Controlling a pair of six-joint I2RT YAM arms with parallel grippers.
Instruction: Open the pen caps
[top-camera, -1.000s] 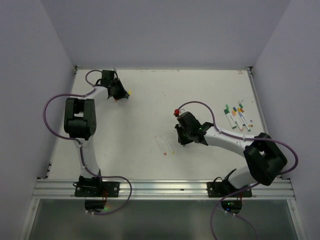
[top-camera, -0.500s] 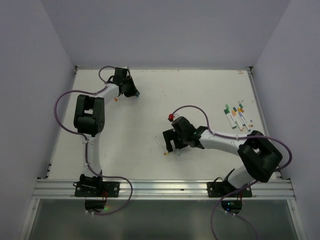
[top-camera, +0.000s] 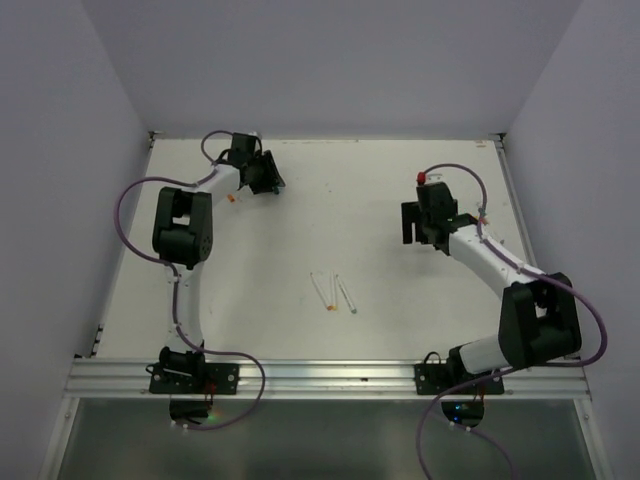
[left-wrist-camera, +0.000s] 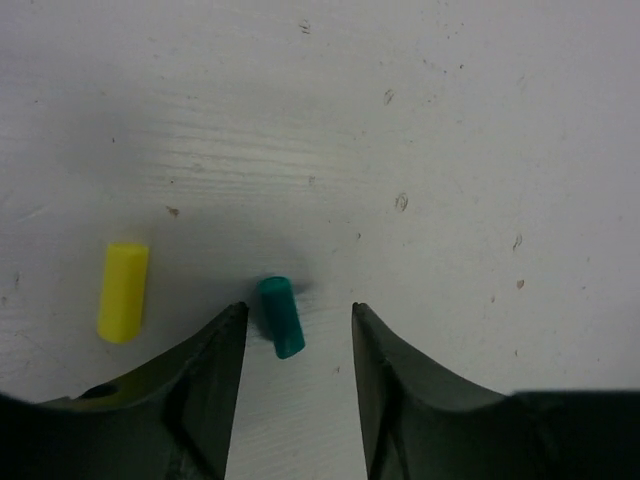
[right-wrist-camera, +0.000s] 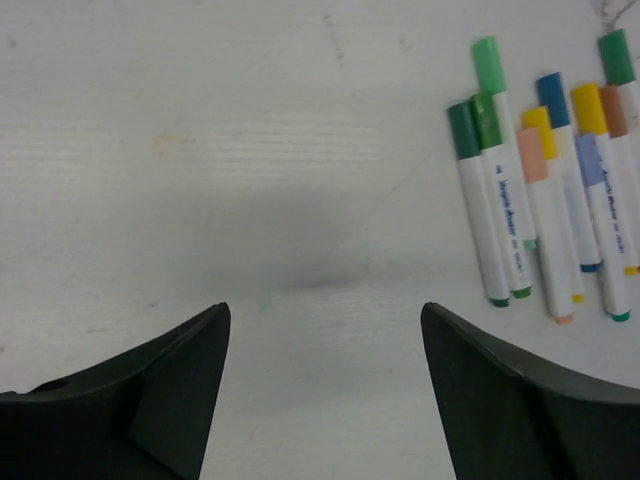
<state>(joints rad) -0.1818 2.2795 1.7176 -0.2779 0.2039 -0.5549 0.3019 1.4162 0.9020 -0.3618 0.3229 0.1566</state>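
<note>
A: Entry one, changes since a second ago?
B: Right claw: gone from the table centre to the right side, fingers now spread wide. Left claw: shifted a little right along the far edge, fingers parted where they had been pinched.

A: Entry two, left claw, present state.
B: Fingers apart, gripping nothing. Pointed down at the table, far side, left of the middle.

A: Entry three, caps by it.
B: Three, all lying flat.
- Teal cap: between the two fingers, nearer the one on the left of the wrist view, clamped by neither.
- Yellow cap: outside that same finger, apart from the teal one.
- Orange cap: left of the claw, seen from above.

A: Entry four, right claw.
B: Fingers wide apart, bare table between them, nothing held.

A: Entry five, pens.
B: Two lots.
- Pens: white barrels side by side, some overlapping, at the upper right of the right wrist view, apart from the claw. Caps on them: greens, blue, yellows, peach, brown, lilac. From above, mostly hidden behind the right arm.
- Loose pens: near the table centre, roughly parallel, well apart from both claws. Three, one with an orange tip; other tips too small to tell.
</note>
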